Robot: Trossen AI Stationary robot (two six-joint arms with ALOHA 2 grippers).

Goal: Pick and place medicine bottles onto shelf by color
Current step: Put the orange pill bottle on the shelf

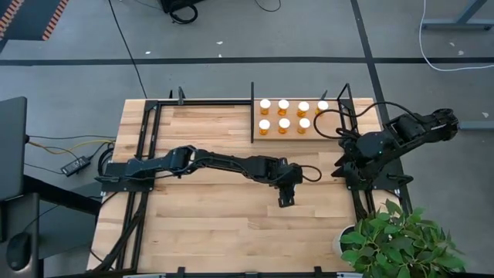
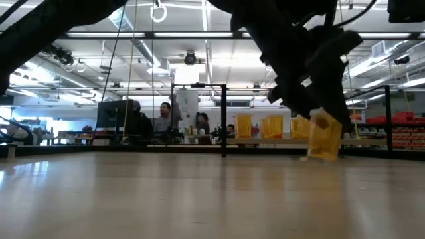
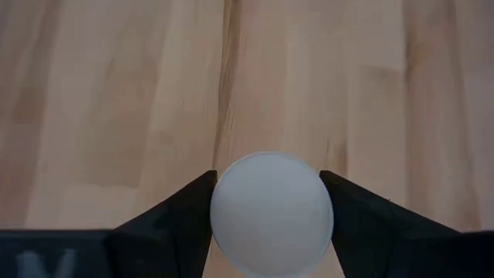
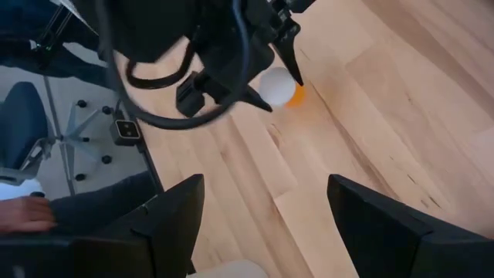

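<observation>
My left gripper is out over the middle of the table, shut on one medicine bottle, an orange cylinder with a white cap. The right wrist view shows the same bottle under the left arm. Several more bottles stand upright in two rows on the shelf, a pale panel with black bars at the table's far right. These bottles also appear far off in the low view. My right gripper waits open near the table's right edge, touching nothing. My left gripper pinches the bottle at its white cap, one finger on each side, coming from above and pointing down. The orange body hangs below the fingers, slightly tilted. Whether its base touches the tabletop I cannot tell.
Black frame rails run along the table's left side and right side. A potted plant stands at the near right corner. People sit in the room beyond the far edge, and a hand shows beside the table.
</observation>
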